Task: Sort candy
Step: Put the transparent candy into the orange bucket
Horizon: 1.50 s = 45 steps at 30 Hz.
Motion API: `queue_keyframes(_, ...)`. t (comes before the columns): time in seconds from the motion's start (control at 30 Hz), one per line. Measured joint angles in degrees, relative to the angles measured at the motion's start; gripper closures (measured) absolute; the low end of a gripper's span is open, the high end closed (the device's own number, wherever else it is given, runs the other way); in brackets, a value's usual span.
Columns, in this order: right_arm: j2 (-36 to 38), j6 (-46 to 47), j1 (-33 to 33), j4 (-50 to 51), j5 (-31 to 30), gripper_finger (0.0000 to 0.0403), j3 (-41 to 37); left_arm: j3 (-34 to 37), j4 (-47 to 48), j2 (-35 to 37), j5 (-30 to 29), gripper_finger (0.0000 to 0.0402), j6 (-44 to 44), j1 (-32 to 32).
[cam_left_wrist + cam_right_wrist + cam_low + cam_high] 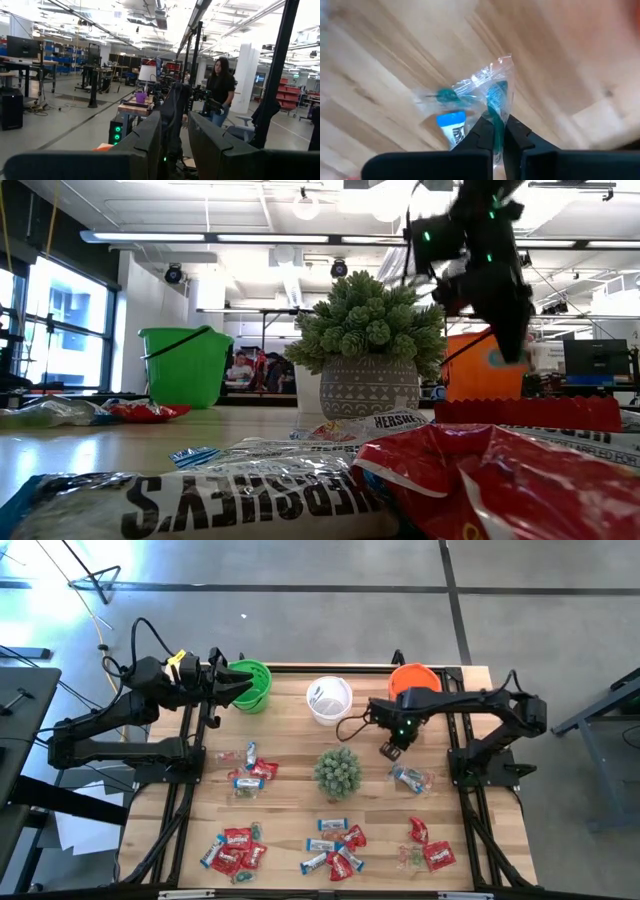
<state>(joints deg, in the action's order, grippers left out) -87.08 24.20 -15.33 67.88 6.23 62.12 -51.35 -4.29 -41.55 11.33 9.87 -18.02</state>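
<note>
While the left arm waits at the back left of the wooden table (290,830), its left gripper (238,686) hangs over the rim of the green cup (255,687), fingers a little apart with nothing between them. The right gripper (494,131) is the busy one: it hovers above the boards just in front of the orange cup (414,678), its two dark fingers pinched tight on a clear wrapper with teal markings (492,92) — a thin fold of the plastic is clamped between the tips, and the rest of the wrapper fans out past them. A light blue-and-white sweet (451,125) shows just beside the fingers in the right wrist view; whether it sits inside that same wrapper I cannot tell.

The rest of the candy lies scattered on the table in small heaps. One mixed heap of red and blue-and-white pieces (250,772) sits left of the spiky green plant (338,770); a clear-wrapped piece (411,778) lies to the plant's right, near the right gripper. Along the front edge there are three more heaps — a mostly red one at the left (233,850), a mixed one in the middle (335,846), and a red one at the right (430,846). A white cup (329,700) stands between the green and orange cups at the back. Beyond the table, a person (220,90) stands in the room.
</note>
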Motion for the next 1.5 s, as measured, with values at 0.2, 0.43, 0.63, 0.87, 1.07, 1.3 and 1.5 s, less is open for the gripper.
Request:
queue_keyframes(0.2, 0.10, -3.88, -0.36, 8.34, -13.27, 0.0399, 12.95, 0.00, -0.02, 0.00, -0.16, 0.0319, -0.02, 0.00)
queue_keyframes(0.43, 0.19, -6.85, -6.64, 11.16, -29.87, 0.0398, 18.72, 0.00, -0.02, 0.00, -1.81, 0.0319, -0.04, 0.00)
queue_keyframes(0.63, 0.06, -11.14, -17.43, 10.57, -29.82, 0.0398, 18.72, 0.00, 0.11, -0.01, -3.12, 0.0319, -1.10, -0.02)
queue_keyframes(0.87, 0.06, -12.66, -26.36, 10.14, -23.74, 0.0348, 18.72, 0.00, 0.20, -0.01, -3.10, 0.0319, -1.46, -0.02)
queue_keyframes(1.07, 0.06, -12.19, -27.85, 10.77, -17.73, 0.0289, 18.72, 0.00, 2.10, 0.01, -3.09, 0.0319, -1.08, 0.00)
queue_keyframes(1.3, 0.10, -8.19, -23.91, 16.61, -15.11, 0.0274, 18.72, 0.02, 3.19, 0.01, -3.10, 0.0319, 0.34, 0.00)
queue_keyframes(1.5, 0.15, -1.35, -14.08, 22.15, -12.17, 0.0274, 18.72, 0.02, 3.19, -0.01, -3.10, 0.0319, 0.55, -0.01)
